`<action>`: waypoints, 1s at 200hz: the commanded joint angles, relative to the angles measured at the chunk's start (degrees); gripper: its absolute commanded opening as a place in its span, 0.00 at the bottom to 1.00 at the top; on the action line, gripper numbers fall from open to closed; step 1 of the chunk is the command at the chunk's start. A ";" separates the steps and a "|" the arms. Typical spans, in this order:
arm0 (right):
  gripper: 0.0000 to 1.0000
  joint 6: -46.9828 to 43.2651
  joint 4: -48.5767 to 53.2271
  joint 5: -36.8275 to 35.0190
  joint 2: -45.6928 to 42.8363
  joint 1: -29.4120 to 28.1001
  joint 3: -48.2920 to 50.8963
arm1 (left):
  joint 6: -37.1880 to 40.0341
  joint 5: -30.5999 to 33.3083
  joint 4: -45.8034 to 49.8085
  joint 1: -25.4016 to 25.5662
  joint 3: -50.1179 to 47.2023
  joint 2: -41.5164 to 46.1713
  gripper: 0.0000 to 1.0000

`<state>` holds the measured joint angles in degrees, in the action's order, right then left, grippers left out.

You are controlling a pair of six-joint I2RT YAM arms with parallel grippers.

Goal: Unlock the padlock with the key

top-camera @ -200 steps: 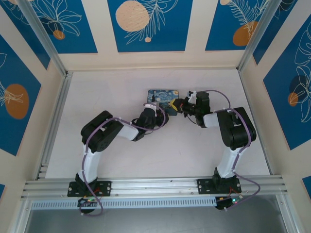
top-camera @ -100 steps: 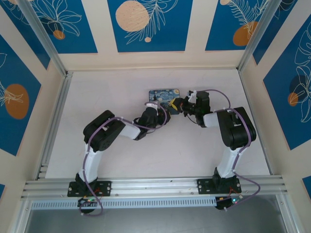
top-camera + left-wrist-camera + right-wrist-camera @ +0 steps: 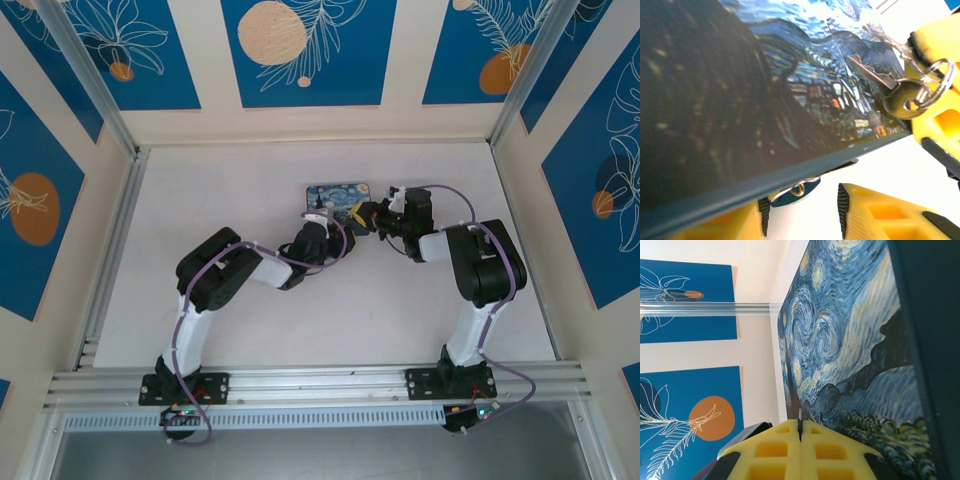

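Grey key point(image 3: 892, 92) pinched in right claw point(image 3: 800, 424), fingers together, over painted box point(image 3: 765, 100) corner. Has crept right w/ left claw point(image 3: 802, 212) since 1 s ago; now apart, astride prob. the padlock point(image 3: 796, 188) under box rim. Means aligning; not inserted yet.

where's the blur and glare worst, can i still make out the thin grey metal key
Left wrist view: the near part of the square swirl-painted blue-and-yellow box is dark and blurred; the thin grey metal key is sharp, glare on its head. Right wrist view: the painting is crisp, its near edge a dark blur. Top external view: evenly lit, key too small to tell.
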<state>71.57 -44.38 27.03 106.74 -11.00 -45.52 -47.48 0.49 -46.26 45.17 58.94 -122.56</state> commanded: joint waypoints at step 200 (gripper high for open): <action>0.00 0.69 -1.76 0.92 3.02 0.86 -1.49 | -0.52 4.10 0.86 1.68 4.77 -4.72 0.25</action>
<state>72.23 -46.63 27.57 108.29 -10.37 -46.19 -47.94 1.45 -47.24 46.02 61.45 -125.16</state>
